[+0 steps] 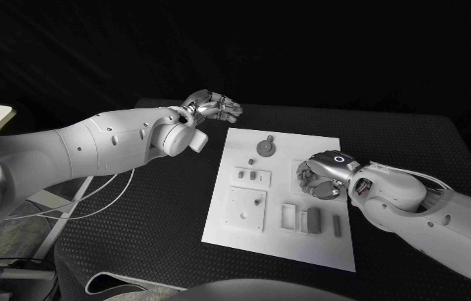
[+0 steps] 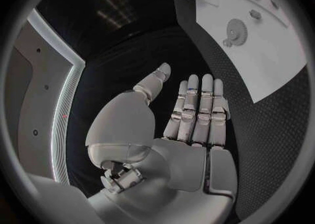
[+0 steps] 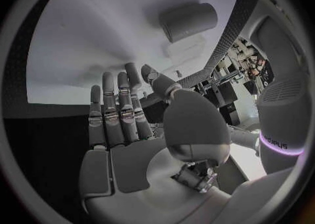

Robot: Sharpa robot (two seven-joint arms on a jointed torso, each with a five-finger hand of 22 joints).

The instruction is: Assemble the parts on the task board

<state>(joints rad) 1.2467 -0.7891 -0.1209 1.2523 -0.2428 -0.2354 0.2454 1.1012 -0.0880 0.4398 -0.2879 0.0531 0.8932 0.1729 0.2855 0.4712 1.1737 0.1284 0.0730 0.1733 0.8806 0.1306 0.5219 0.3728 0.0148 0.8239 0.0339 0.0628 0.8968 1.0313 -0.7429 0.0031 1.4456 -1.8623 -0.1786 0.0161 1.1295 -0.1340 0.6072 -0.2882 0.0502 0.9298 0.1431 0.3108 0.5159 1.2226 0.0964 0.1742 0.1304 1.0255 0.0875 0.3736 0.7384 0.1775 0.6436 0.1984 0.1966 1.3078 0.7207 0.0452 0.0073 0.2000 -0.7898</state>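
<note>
Head view: parts (image 1: 314, 220) lie loose on the task board (image 1: 246, 236) — assembly looks barely begun; left robot hand (image 1: 214, 106) and right robot hand (image 1: 322, 176) both released, empty.

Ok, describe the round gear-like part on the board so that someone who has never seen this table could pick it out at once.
Start from the white task board in the middle of the black table. Go to its far end, the end nearest the left hand; the gear lies there, toward the middle of that edge. It is the only round, disc-shaped part; the other grey pieces nearer the robot are small blocks and rectangles.
</note>
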